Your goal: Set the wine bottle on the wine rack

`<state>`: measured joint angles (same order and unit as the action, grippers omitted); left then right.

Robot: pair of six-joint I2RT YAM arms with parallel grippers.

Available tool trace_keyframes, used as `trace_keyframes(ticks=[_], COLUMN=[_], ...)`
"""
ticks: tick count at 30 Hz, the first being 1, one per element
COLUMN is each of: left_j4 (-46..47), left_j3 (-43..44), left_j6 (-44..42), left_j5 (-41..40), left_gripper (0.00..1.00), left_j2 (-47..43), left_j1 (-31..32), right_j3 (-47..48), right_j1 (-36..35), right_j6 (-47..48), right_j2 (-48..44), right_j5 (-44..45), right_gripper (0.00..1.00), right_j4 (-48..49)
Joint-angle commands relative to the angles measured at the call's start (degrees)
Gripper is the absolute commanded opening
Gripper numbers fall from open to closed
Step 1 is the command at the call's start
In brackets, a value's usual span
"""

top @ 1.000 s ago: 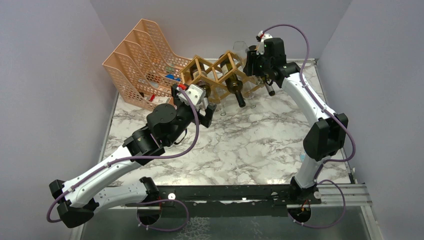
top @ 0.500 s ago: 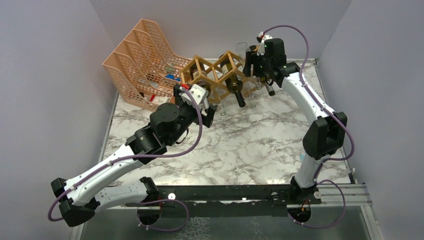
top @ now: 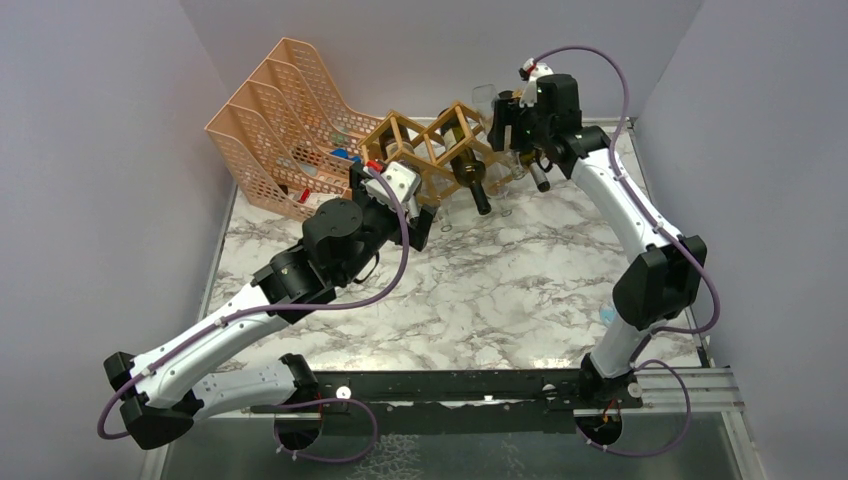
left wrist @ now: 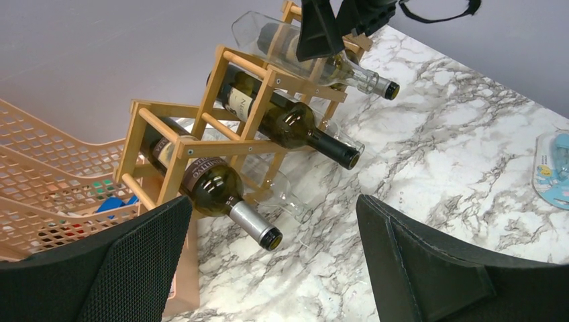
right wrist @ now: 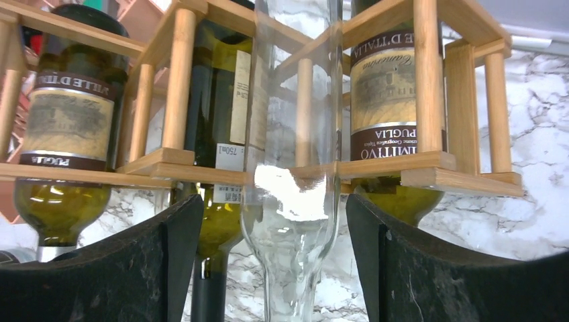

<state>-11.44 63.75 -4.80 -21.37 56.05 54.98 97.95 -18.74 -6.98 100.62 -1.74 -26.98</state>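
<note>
Top view first. Comparing against a second ago: noticing the right end effector (top: 508, 128) barely moved, elbow shifted slightly toward the right edge. Also catching the left end effector (top: 418, 222) staying practically still by the wine rack (top: 430, 140), which runs along the far edge. Reading the right one's open fingers as letting go, so guessing the placing is basically done. Finding the wine bottle (top: 538, 178), the clear one, lying at the rack's right end, neck aimed at the near right corner.

Left wrist next. Seeing the left end effector (left wrist: 272, 201) spread wide with nothing in it, just watching. Counting two dark bottles (left wrist: 288, 124) in the lower cells, plus the wine bottle (left wrist: 349, 70) up top with the right end effector (left wrist: 339, 30) straddling it.

Right wrist last. Staring straight down the wine bottle (right wrist: 292, 201), cradled between two cells. Spread either side of the neck, gap showing both sides, so not pinching anything. Can't swear to zero contact out of frame, though.
</note>
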Motion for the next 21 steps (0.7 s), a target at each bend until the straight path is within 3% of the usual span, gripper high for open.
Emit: trace_keyframes(ticks=[1, 12, 21], left_j4=[0.19, 0.01, -0.83], left_j3=[2.27, 3.09, 3.54], left_j6=[-0.43, -0.57, -0.48], left_j5=[-1.22, -1.64, -1.84], left_gripper=[0.99, 0.99, 0.99], left_j2=[-0.1, -0.37, -0.49], left_j1=[-0.09, -0.05, -0.05], right_j3=[-0.52, -0.82, 1.51], right_j1=[-0.02, -0.02, -0.02], right_j6=[1.6, 2.24, 1.54], right_j2=[-4.7, -2.9, -0.24], right_j5=[-1.05, 1.3, -4.41], right_gripper=[0.8, 0.8, 0.79], right_j4=[1.66, 0.09, -1.04])
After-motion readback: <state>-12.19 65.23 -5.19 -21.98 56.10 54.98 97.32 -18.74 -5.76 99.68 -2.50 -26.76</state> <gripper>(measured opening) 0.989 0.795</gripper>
